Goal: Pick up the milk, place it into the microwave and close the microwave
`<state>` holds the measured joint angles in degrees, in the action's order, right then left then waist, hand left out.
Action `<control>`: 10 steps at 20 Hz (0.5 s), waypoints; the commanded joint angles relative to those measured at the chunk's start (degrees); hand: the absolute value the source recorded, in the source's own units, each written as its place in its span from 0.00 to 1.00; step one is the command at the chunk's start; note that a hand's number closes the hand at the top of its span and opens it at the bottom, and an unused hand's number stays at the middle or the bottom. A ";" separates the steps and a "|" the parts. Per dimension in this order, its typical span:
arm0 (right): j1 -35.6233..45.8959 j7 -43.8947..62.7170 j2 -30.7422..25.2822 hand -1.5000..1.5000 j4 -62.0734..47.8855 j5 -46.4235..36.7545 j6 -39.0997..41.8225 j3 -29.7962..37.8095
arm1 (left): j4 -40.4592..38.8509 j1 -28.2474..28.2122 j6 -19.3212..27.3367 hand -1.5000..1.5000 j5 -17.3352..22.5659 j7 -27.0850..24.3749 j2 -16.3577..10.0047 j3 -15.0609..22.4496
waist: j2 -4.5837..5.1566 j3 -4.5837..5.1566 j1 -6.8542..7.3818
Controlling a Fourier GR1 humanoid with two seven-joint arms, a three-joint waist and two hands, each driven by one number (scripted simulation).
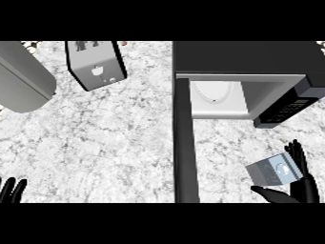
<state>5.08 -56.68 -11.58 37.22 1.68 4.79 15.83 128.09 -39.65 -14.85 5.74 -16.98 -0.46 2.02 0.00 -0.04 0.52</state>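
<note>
The milk (pixel 274 171) is a small grey-white carton lying tilted on the counter at the lower right. My right hand (pixel 303 185) is around it: fingers stretched up along its right side, thumb reaching under its lower edge, touching or very near it, not curled. The microwave (pixel 253 62) stands at the upper right with a white cavity (pixel 218 99) showing. Its door (pixel 184 143) is swung open, running down the middle as a dark bar. My left hand (pixel 3 190) rests at the lower left edge, fingers up.
A grey appliance (pixel 14 76) lies at the upper left. A light grey toaster-like box (pixel 96 64) stands at the top centre. The marble counter (pixel 101 143) stretches between them and the open door.
</note>
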 commanded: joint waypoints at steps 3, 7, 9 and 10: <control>6.41 -3.86 -1.00 0.00 -7.95 3.74 6.06 2.94 | -0.02 -1.40 -3.01 0.00 4.37 -1.10 -1.97 -4.14 | 0.06 -0.05 0.52; 5.22 -4.01 -1.69 1.00 -5.76 5.50 12.18 1.96 | -1.51 -0.11 -1.71 0.00 2.14 -1.19 -0.54 -2.30 | 0.05 -0.03 0.15; 3.22 -4.56 1.44 1.00 -2.02 6.07 11.07 0.81 | -3.26 -0.98 -3.33 0.00 3.23 -3.71 -1.25 -4.01 | -0.08 0.02 0.01; 4.04 -4.81 1.84 1.00 -2.48 6.32 10.51 0.88 | -0.84 -0.42 -2.16 0.00 3.05 -0.74 -0.68 -2.94 | -0.02 0.00 -0.03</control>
<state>8.00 -57.04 -10.53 35.31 6.53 10.20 16.59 127.13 -40.18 -16.52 7.79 -18.07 -1.10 -0.28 -0.04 -0.03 0.48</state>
